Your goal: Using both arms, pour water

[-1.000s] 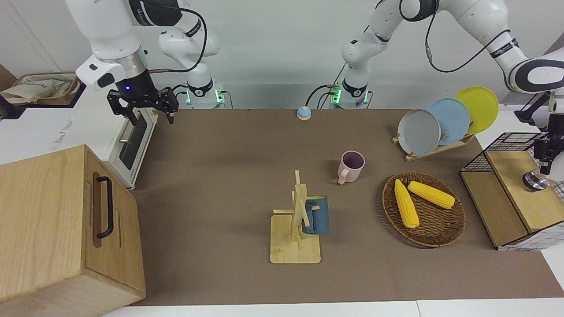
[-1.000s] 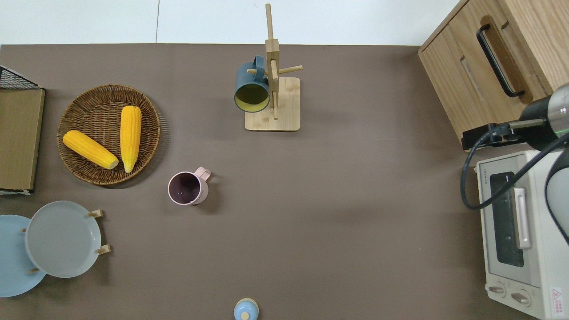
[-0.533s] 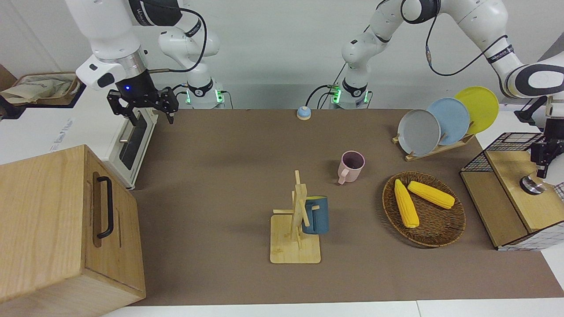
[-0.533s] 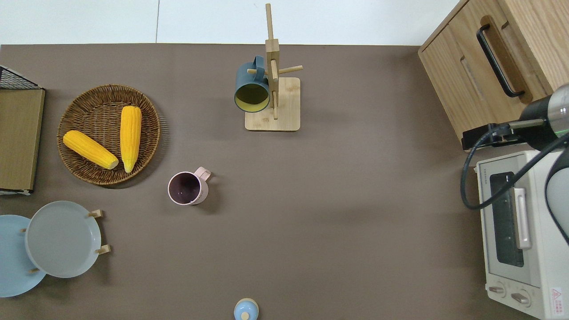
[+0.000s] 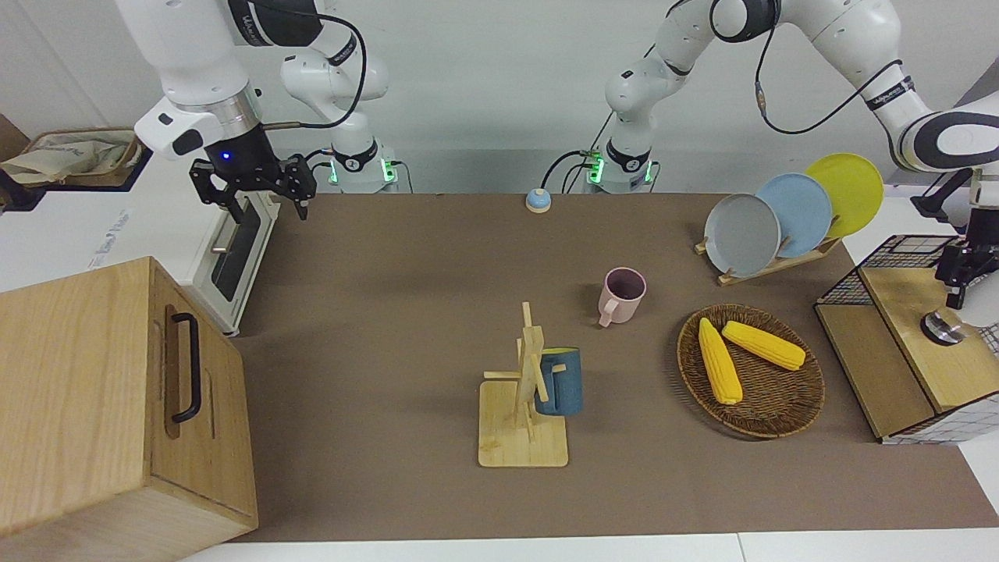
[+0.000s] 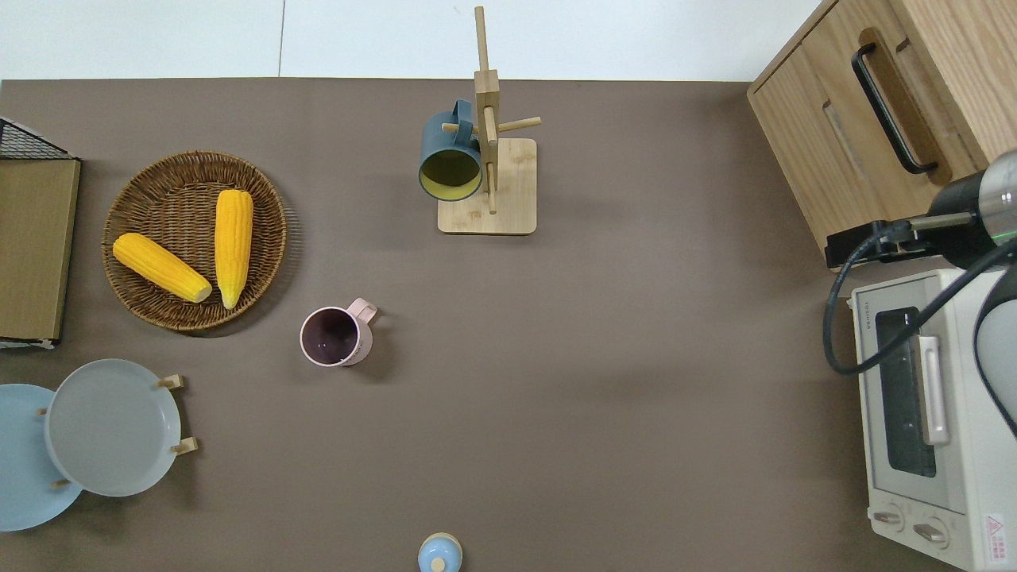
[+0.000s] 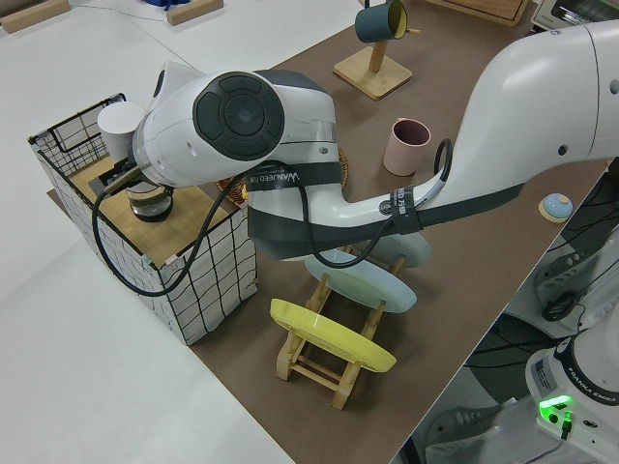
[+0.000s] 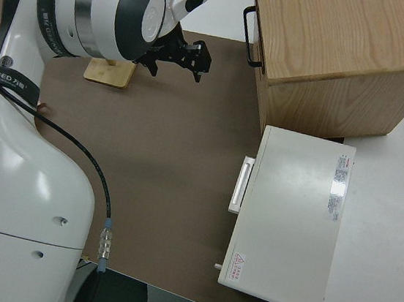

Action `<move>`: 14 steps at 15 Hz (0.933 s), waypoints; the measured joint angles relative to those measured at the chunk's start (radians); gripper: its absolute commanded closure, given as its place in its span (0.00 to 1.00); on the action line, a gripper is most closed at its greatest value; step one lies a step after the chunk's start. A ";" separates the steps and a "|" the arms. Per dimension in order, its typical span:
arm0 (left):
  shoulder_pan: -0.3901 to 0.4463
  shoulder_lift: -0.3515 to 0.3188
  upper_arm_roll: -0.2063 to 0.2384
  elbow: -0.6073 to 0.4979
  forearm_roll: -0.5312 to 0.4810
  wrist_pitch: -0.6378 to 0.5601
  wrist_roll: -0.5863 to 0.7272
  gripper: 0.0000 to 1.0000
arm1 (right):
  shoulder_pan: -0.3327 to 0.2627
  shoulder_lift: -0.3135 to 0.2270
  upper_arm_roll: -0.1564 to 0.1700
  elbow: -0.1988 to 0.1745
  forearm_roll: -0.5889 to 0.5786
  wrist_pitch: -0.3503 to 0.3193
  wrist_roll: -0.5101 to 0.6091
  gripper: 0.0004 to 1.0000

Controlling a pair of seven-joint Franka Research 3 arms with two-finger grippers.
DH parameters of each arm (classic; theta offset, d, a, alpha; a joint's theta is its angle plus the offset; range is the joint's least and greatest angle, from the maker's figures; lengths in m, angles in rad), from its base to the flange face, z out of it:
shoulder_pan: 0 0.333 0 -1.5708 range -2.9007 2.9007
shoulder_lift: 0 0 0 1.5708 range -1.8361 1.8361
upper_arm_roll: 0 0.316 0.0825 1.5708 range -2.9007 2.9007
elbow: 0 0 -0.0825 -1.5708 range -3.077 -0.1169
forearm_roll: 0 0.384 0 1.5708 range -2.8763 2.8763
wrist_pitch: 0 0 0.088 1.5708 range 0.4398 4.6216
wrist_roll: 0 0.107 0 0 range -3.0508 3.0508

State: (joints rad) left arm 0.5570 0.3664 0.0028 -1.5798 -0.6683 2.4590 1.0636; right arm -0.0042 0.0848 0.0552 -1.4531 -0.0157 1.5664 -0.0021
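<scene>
left tool (image 5: 961, 275): hovering over white canister with clear base on wire-basket shelf (image 5: 921, 343), grip state unclear
right tool (image 5: 256, 187): parked, fingers spread
canister handling: likely fragile, slippery; grab body

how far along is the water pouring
Done: the pink mug stands on the table and the blue mug hangs on its rack. In hand: the left hand is at the white canister on the wire crate, grip state unclear. The right arm is parked. Left: backing the left hand away from the canister.
</scene>
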 measured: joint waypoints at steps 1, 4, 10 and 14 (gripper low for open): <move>0.000 -0.001 0.001 0.004 0.045 -0.020 -0.037 0.00 | 0.000 0.000 0.000 0.000 0.000 0.000 0.000 0.01; 0.000 -0.022 0.001 0.022 0.193 -0.112 -0.181 0.00 | 0.000 0.000 0.000 0.000 0.000 0.000 0.000 0.01; -0.004 -0.102 -0.002 0.055 0.418 -0.346 -0.326 0.00 | 0.000 0.000 0.000 0.000 0.000 0.000 0.000 0.01; -0.051 -0.164 -0.006 0.077 0.550 -0.476 -0.442 0.00 | 0.000 0.000 0.000 0.000 0.000 0.000 0.000 0.01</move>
State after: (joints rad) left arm 0.5065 0.2023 -0.0029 -1.5025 -0.1188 1.9832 0.6213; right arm -0.0042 0.0848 0.0551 -1.4531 -0.0157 1.5664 -0.0021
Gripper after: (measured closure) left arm 0.000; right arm 0.004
